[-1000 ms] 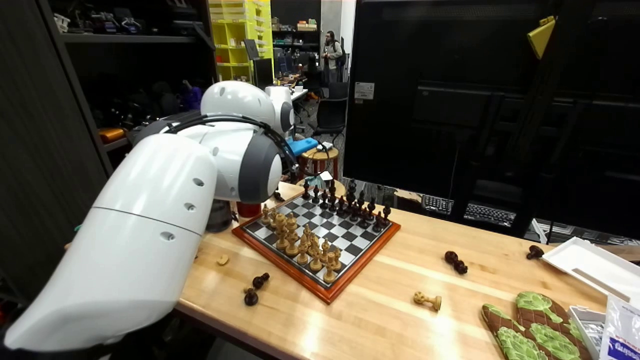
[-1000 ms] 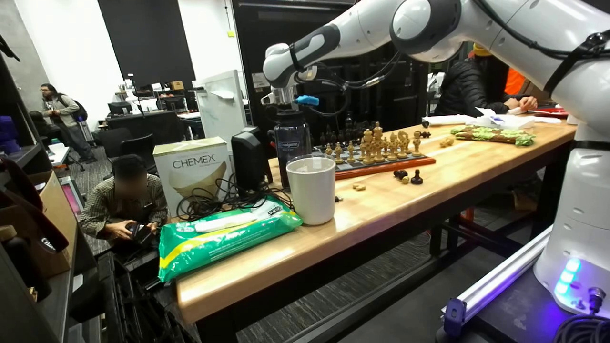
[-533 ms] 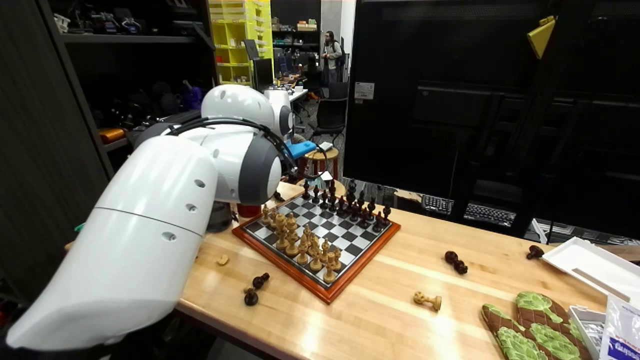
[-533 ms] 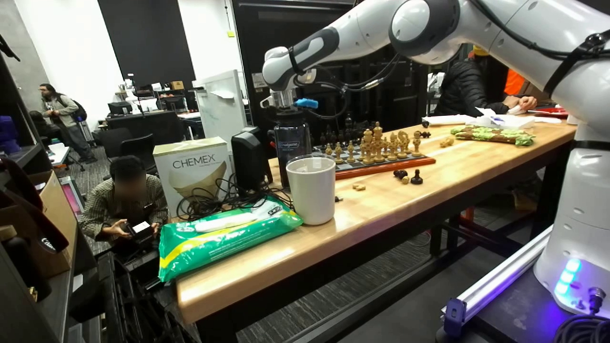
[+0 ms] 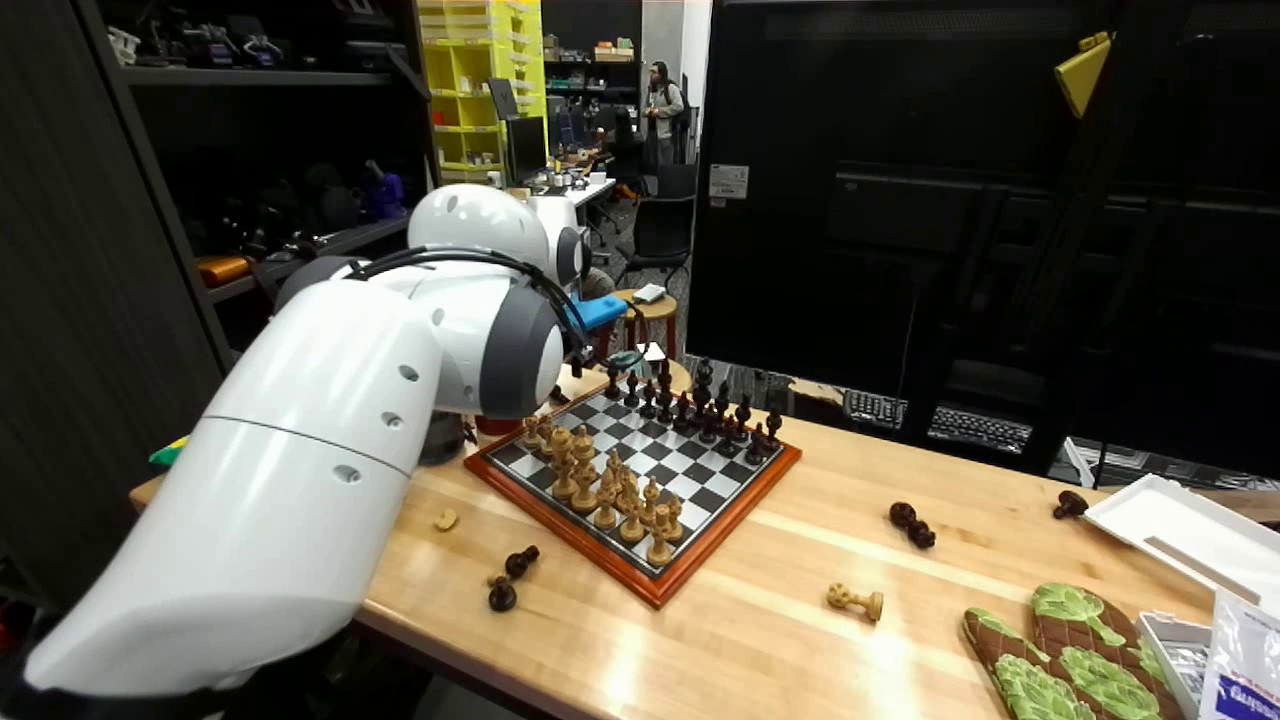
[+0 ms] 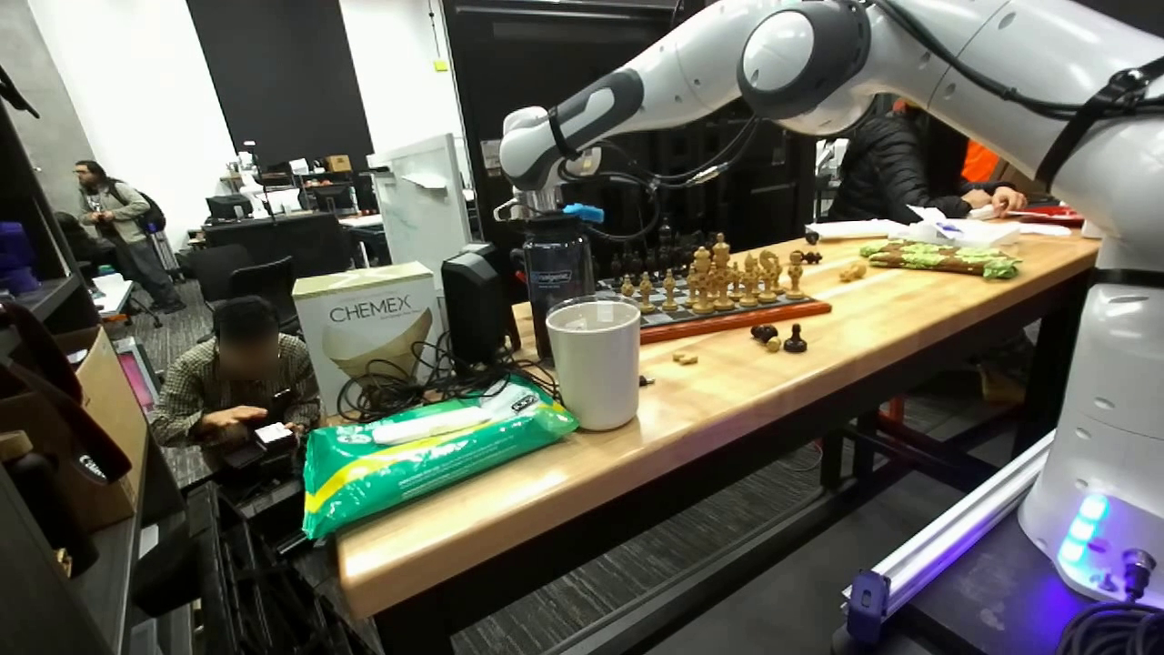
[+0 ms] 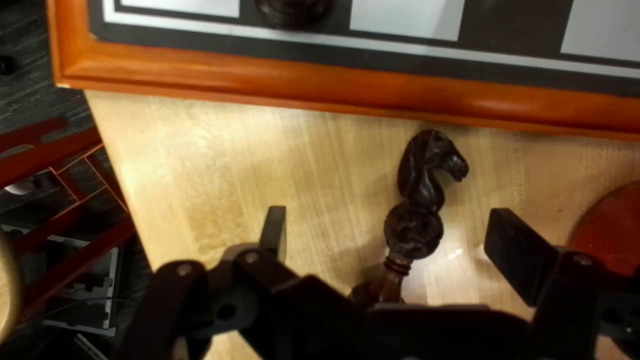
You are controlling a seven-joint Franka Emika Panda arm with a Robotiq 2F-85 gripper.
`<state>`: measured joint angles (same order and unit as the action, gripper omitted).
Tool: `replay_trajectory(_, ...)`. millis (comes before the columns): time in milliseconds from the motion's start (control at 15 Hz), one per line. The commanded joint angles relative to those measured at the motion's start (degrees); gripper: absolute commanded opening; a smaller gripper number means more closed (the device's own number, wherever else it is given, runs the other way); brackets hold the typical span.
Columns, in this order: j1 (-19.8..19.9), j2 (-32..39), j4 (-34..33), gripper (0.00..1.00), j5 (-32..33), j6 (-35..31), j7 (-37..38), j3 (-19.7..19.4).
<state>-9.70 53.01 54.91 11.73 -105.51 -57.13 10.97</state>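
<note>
In the wrist view the claw [image 7: 390, 232] is standing spread, its two fingers well apart and pinching nothing. A dark chess knight [image 7: 414, 220] is lying on the wooden table [image 7: 215, 165] below the claw, showing in the gap and sitting nearer one finger than the other. Its base is hiding behind the claw's body, so the view is leaving its full length unclear. A chessboard [image 7: 320, 82] is stretching just beyond the fingertips, and a round red thing [image 7: 612, 225] is peeking out beside that nearer finger. Looking like polished wood, the knight is promising to be light, stiff and slightly slippery, its slim muzzle seeming likeliest to chip. The carved ball under its neck, lining up with the fingertips, is offering the surest hold.
</note>
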Motion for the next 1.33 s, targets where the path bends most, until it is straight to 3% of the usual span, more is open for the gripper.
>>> replay_trajectory(0,-0.35,0.42,0.05,1.0,0.03,-1.01,-0.33,0.33)
replay_trajectory(67,-0.44,0.56,0.05,0.75,0.13,-1.13,-0.31,0.3)
replay_trajectory(133,-0.6,0.66,0.04,0.74,0.28,-1.23,-0.3,0.24)
replay_trajectory(267,-0.78,0.94,-0.11,0.61,0.34,-1.23,-0.38,0.25)
replay_trajectory(733,-2.47,1.35,-2.08,0.06,1.15,-0.04,0.45,-0.21)
replay_trajectory(1267,-7.16,-0.3,-4.84,0.07,5.14,7.06,5.32,-2.59)
